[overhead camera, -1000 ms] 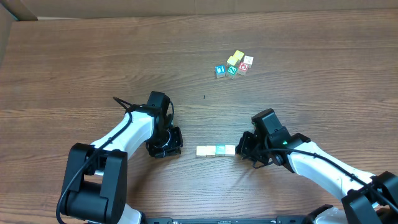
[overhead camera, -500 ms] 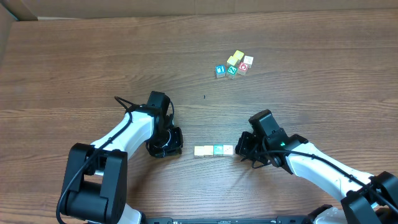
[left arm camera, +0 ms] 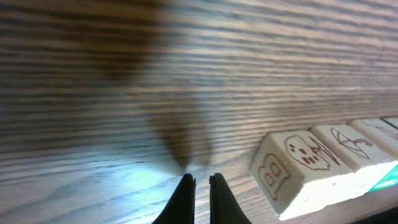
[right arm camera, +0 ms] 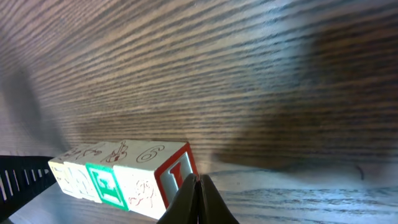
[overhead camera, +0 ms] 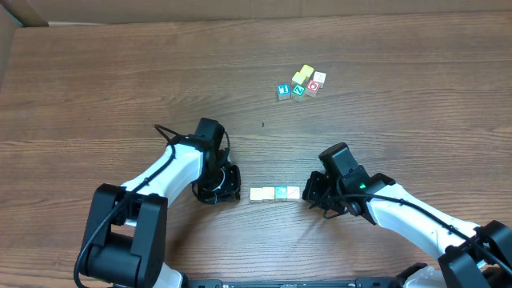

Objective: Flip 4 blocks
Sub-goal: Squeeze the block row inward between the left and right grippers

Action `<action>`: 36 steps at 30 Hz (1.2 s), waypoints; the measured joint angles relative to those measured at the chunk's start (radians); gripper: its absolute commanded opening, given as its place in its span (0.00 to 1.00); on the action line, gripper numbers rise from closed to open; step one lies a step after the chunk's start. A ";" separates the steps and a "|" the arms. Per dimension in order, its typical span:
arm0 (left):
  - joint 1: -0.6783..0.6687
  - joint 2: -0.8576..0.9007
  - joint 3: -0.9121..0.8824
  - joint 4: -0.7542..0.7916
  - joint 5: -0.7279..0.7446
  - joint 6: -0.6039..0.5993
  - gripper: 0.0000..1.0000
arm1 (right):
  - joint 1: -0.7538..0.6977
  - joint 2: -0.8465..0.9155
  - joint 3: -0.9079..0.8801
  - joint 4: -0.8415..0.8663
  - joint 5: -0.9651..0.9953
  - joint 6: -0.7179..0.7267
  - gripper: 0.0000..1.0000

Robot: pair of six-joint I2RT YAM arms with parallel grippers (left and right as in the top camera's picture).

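Four blocks (overhead camera: 274, 193) lie in a tight left-to-right row at the table's front middle: two yellowish, one teal-faced (overhead camera: 282, 193), one cream (overhead camera: 294, 193). My right gripper (overhead camera: 307, 194) is shut, nothing in it. In the right wrist view its tips (right arm camera: 199, 182) touch the red-bordered end face of the row's last block (right arm camera: 180, 174). My left gripper (overhead camera: 236, 190) is shut and empty, a short way left of the row. The left wrist view has its tips (left arm camera: 200, 180) low over the wood, apart from the nearest block (left arm camera: 280, 171), which bears a letter B.
A cluster of other small cubes (overhead camera: 302, 82), among them a blue-faced (overhead camera: 282, 90) and a red-faced one (overhead camera: 313, 86), sits at the back right. A cardboard wall (overhead camera: 8, 40) borders the table's far left corner.
The row of blocks has slid slightly left with the right gripper behind it. The left arm has moved right, closer to the row. Both grippers stayed shut.
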 measured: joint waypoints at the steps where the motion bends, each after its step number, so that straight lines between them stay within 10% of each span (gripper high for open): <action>1: -0.007 0.000 0.000 0.003 0.000 0.000 0.04 | 0.003 0.000 0.000 0.001 0.001 0.000 0.04; 36: -0.099 0.000 0.000 0.101 -0.054 -0.081 0.04 | 0.013 0.000 0.000 0.010 0.003 0.042 0.04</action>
